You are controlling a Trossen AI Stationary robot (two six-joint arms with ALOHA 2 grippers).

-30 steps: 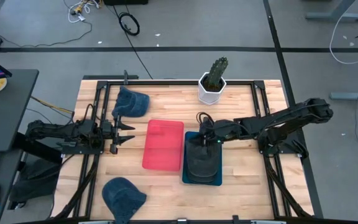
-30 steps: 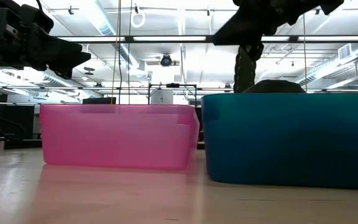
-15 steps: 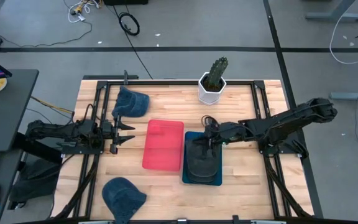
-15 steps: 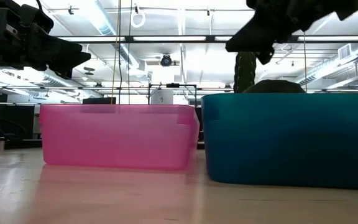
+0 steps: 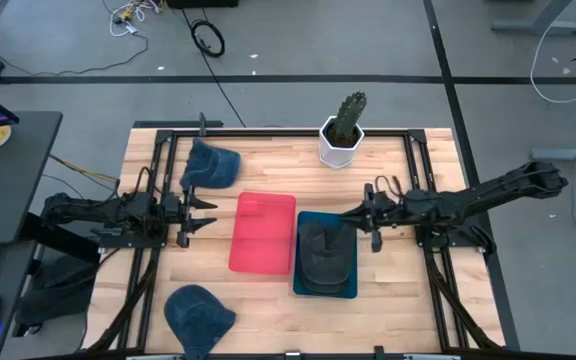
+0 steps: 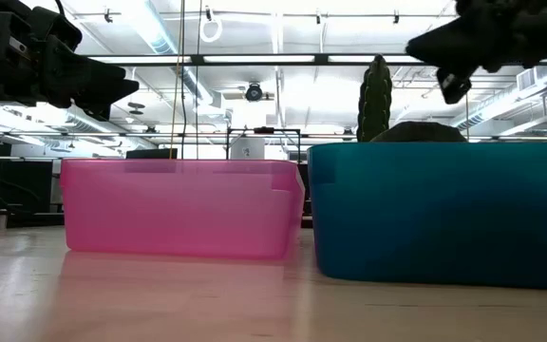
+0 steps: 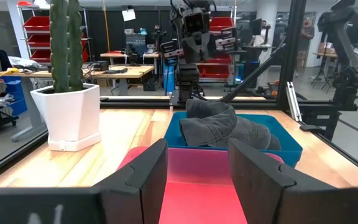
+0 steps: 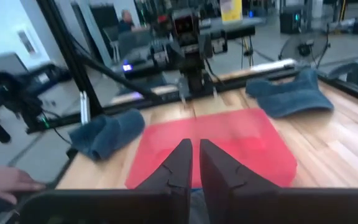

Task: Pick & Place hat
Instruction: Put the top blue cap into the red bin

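A dark grey hat (image 5: pixel 325 255) lies in the teal bin (image 5: pixel 304 287), its crown (image 6: pixel 425 131) showing above the rim; the left wrist view shows this hat (image 7: pixel 229 127) too. My right gripper (image 5: pixel 348 212) is shut and hovers above the bin's far right corner, clear of the hat; its fingers (image 8: pixel 180 165) point toward the table's left. My left gripper (image 5: pixel 200 212) waits open at the table's left, above the wood, pointing at the pink bin (image 5: pixel 263 232). Two blue hats lie flat on the table, one at the far left (image 5: pixel 211 165) and one at the near left (image 5: pixel 198 315).
A cactus (image 5: pixel 346 115) in a white pot (image 7: pixel 73 118) stands at the far edge, behind the bins. The pink bin (image 6: pixel 183 209) and the teal bin (image 6: pixel 444 209) sit side by side mid-table. A black frame (image 5: pixel 268 132) runs around the table. Bare wood (image 5: pixel 408 300) lies at the near right.
My right gripper has drawn back from above the grey hat in the teal bin toward the table's right edge. The hat has stayed where it was in the bin.
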